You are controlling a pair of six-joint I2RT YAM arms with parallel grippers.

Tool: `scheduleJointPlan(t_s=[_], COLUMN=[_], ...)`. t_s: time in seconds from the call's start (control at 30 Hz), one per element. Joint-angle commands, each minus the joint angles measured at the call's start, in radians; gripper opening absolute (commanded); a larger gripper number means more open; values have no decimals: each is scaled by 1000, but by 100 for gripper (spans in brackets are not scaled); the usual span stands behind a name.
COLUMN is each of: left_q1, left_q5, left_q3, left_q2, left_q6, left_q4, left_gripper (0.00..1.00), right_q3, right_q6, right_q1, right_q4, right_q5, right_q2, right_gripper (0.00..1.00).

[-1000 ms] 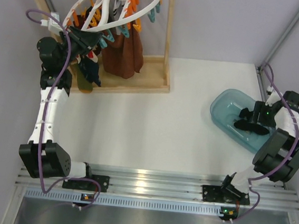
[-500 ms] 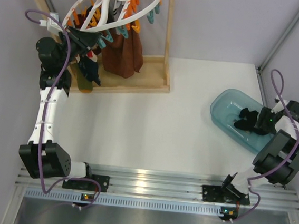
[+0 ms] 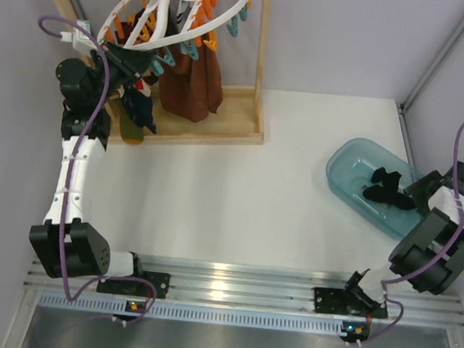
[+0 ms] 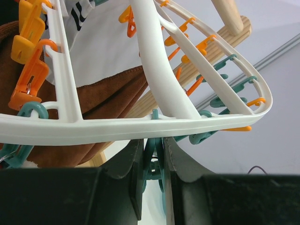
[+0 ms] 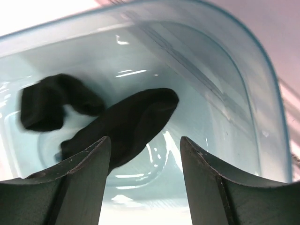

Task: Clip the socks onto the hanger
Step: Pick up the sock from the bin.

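Socks [image 5: 117,126] (two black pieces) lying in blue tub [image 3: 346,162] at right of tabletop [image 3: 254,201], right claw [image 5: 144,143] spread apart just above them, left claw [image 4: 153,183] clamped on teal clip [image 4: 151,157] under hanger [image 4: 140,126] rim

Frame [image 3: 262,62]: wooden, far left corner of table; flat base, upright post on its right side.
Cloth [image 3: 192,88]: rust-brown, hangs inside frame, lower edge near the base; also seen in left wrist view [image 4: 108,98].
Tub [image 3: 347,169]: translucent blue, right side of table, well apart from frame.
Table [image 3: 254,201]: white.
Rail [image 3: 238,281]: aluminium, along near edge.
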Motion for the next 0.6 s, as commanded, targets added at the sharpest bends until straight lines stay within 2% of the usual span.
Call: scheduleJointPlan(t_s=[0.0,0.2,0.57], left_q1=[11,13,14], left_q5=[-13,-19,-21], left_q3=[22,3,-17], left_q2=[-15,-23,-23], left_q6=[9,1,4], left_q4=[18,15,6], left_gripper=[0,0,0], right_q3=[19,8,85], right_q6=[128,162,116], right_q1=[1,1,12], right_q4=[35,150,265], right_q5=[71,110,76], right_q2=[50,119,271], right_gripper=[60,65,63])
